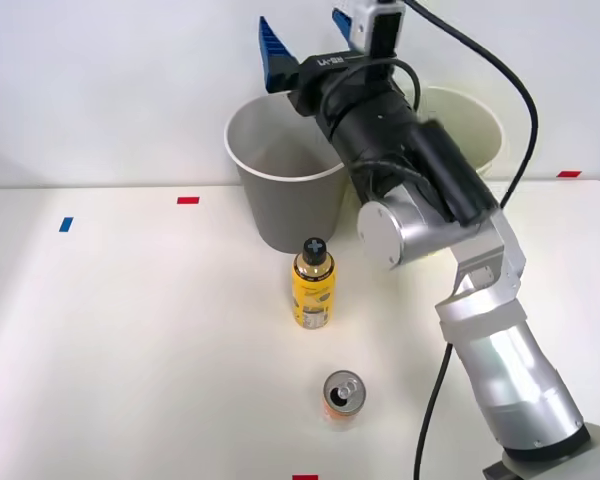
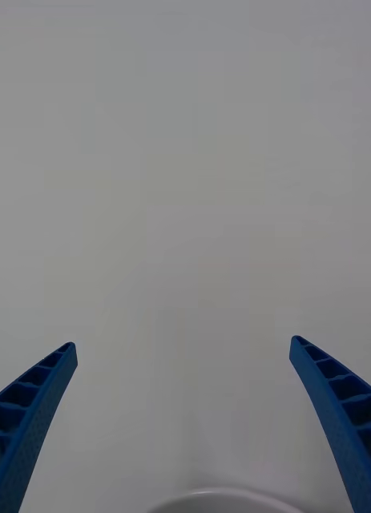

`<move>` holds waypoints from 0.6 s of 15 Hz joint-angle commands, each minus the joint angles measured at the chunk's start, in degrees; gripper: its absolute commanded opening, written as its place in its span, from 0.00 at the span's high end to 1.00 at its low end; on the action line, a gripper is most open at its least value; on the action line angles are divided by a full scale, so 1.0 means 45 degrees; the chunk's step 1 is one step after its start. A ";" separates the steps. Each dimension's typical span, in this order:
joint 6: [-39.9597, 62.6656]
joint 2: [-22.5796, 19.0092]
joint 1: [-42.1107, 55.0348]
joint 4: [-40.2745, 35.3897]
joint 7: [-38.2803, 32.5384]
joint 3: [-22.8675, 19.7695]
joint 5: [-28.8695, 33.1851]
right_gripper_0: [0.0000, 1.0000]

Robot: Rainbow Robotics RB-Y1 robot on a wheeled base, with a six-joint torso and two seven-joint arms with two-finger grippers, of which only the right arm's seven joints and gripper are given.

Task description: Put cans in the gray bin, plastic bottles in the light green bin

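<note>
Spread wide and holding nothing, my jaws point(image 1: 310, 45) hang high above the gray bin point(image 1: 280, 195), aimed at the blank wall, with a sliver of the bin's white rim point(image 2: 213, 498) between my two blue fingers point(image 2: 33, 409). What I judge comes next lies the other way — down on the tabletop point(image 1: 130, 330), on the near side of the bin. The yellow plastic bottle point(image 1: 313, 285) stands upright just in front of the gray bin, black cap up, its long axis vertical. The orange can point(image 1: 344, 394) stands nearer the robot, a little to the right of the bottle, silver top up, apart from it. To reach either I would have to swing back over the rim and descend; my own forearm hangs over that side. The light green bin point(image 1: 470, 130) sits behind my arm, beside the gray one — the bottle's destination. Small red and blue tape marks point(image 1: 187, 200) dot the tabletop, none in the way.
</note>
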 commanded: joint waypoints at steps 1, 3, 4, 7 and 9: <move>-0.1948 -0.0321 0.2214 -0.1248 0.0315 0.0340 0.0251 0.10; -0.1948 -0.0966 0.4226 -0.3260 0.0393 0.0360 0.0329 0.10; -0.1948 -0.1259 0.5065 -0.3963 0.0412 0.0360 0.0349 0.10; -0.1968 -0.2333 0.8034 -0.6385 0.0510 0.0203 0.0407 0.10; -0.1968 -0.2919 0.9909 -0.7693 0.0510 -0.0148 0.0427 0.10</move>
